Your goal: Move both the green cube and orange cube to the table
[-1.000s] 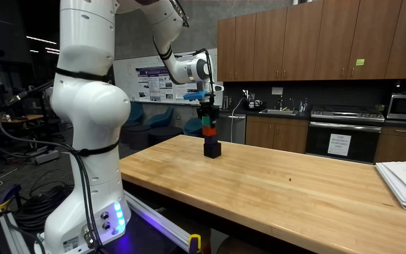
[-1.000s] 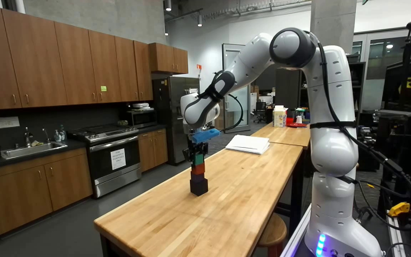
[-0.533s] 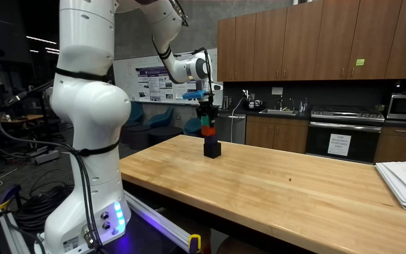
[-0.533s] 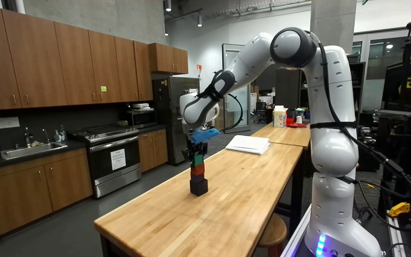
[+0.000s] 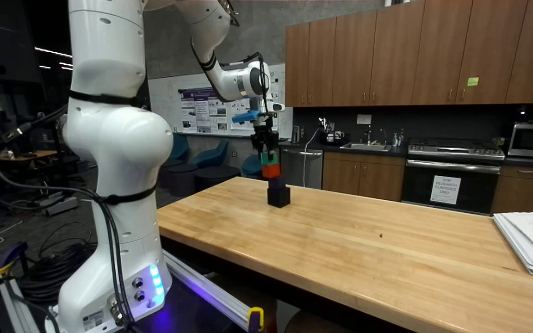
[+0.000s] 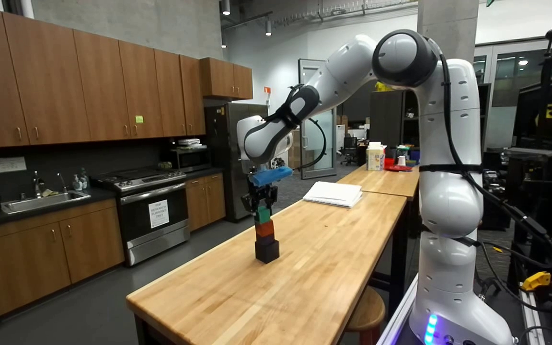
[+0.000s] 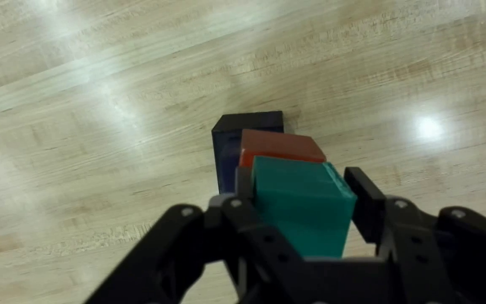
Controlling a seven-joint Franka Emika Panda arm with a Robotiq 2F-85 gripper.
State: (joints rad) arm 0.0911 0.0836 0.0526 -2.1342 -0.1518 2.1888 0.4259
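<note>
Evidently clamped in wrist view, with fingers [image 7: 365, 207] on opposite sides of green cube [image 7: 304, 202], presumably for square lift; with orange cube [image 7: 279, 144] just beneath. Stacked from top down in both exterior views: green, orange, purple cube [image 5: 277, 183], then wider black cube [image 5: 279, 198] as likely steadying base on desk [image 6: 304, 282]. With orange jutting past purple, perhaps prone to slip. Yet to reach desk: green and orange.

In an exterior view the vantage is close by the arm [image 5: 118, 134], higher than the table [image 5: 354, 245], facing across it toward the cupboards [image 5: 424, 53]; in an exterior view it is near a table end, facing lengthwise toward the glass door [image 6: 313, 146]. Both exterior views share arm, table, cupboards and stove [image 5: 477, 180]; the wrist view looks down, nearest, on the green cube [image 7: 304, 202] and table.
</note>
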